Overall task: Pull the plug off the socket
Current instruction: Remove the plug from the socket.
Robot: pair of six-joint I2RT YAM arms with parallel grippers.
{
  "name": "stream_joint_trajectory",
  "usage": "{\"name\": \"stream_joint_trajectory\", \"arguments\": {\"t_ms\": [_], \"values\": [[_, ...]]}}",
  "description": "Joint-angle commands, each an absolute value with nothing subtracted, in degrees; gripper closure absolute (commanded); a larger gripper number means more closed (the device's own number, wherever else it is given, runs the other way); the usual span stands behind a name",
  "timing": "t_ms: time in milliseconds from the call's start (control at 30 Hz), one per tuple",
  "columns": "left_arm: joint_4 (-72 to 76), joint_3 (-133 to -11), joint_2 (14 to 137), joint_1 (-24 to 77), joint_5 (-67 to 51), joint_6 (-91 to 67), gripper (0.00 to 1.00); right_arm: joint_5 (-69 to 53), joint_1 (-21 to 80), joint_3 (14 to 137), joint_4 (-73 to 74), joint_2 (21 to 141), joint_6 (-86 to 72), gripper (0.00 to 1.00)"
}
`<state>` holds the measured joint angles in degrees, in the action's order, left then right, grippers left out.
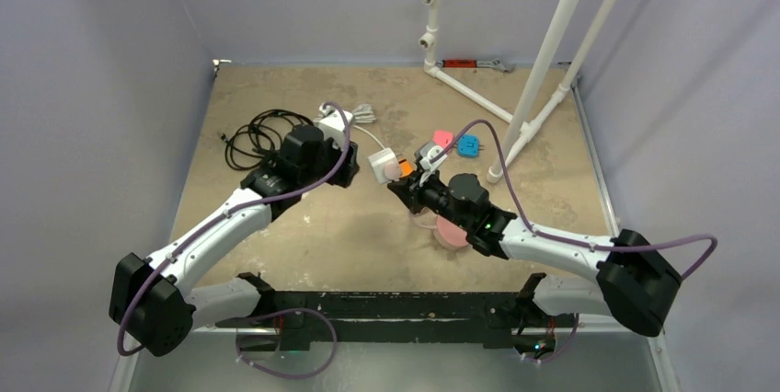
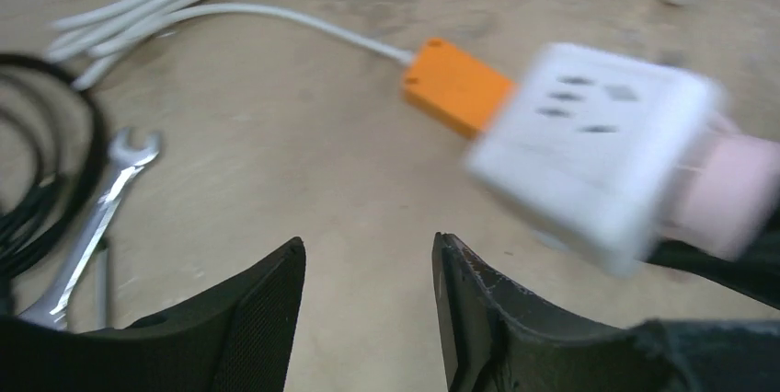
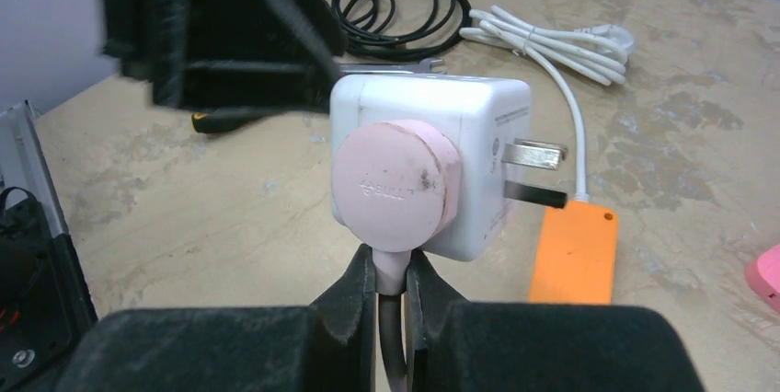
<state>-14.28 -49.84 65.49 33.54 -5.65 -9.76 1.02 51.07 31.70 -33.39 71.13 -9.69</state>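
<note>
Above the right fingers (image 3: pixel 345 305), smooth white plastic is seen on the adapter (image 3: pixel 469 116) and shiny metal on its prongs (image 3: pixel 533 155); the pink plug (image 3: pixel 391 185) is matt and scuffed. To their right, matt plastic is shown by the orange socket (image 3: pixel 575 254). Left of the ribbed black left fingers (image 2: pixel 267 318), polished metal is seen on the wrench (image 2: pixel 92 226).

I saw the socket (image 3: pixel 574 254), a flat orange strip with a white cable, lying flat. The white cube plug (image 3: pixel 478 121) hung clear of it, prongs bare, a pink plug (image 3: pixel 391 185) seated in its face.
</note>
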Motion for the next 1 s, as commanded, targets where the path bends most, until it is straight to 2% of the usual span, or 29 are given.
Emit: {"name": "stream_joint_trajectory", "arguments": {"t_ms": [0, 67, 233, 267, 400, 500, 600, 733, 967], "values": [[-17.7, -50.9, 66.2, 30.5, 13.9, -6.7, 1.00, 0.4, 51.0, 31.3, -35.8, 65.7, -8.5, 1.00], [-16.9, -50.6, 65.7, 30.4, 11.8, -6.7, 1.00, 0.3, 51.0, 31.1, -36.2, 65.3, -8.5, 1.00], [-12.1, -49.7, 62.5, 27.1, -7.9, -7.0, 0.99, 0.3, 51.0, 31.3, -35.9, 65.9, -9.7, 1.00], [-11.3, -49.7, 61.4, 26.4, -11.5, -7.2, 0.92, 0.5, 51.0, 31.2, -36.0, 65.7, -10.0, 1.00], [-7.6, -49.0, 58.5, 24.6, -26.7, -8.7, 0.50, 0.1, 51.0, 29.5, -38.1, 63.9, -8.7, 1.00], [-5.5, -48.9, 56.9, 24.0, -36.5, -9.7, 0.31, -0.9, 51.0, 27.9, -39.9, 63.1, -6.5, 1.00], [-4.2, -49.0, 56.6, 23.5, -42.8, -10.9, 0.19, -2.6, 51.0, 25.5, -43.5, 61.5, -4.6, 1.00], [-4.2, -49.5, 59.5, 23.5, -52.5, -11.5, 0.08, -7.1, 51.0, 21.4, -49.8, 58.7, -1.4, 1.00], [-9.0, -50.6, 62.8, 23.5, -52.5, -9.0, 0.04, -11.7, 51.0, 19.9, -50.2, 56.3, 3.9, 1.00]]}}
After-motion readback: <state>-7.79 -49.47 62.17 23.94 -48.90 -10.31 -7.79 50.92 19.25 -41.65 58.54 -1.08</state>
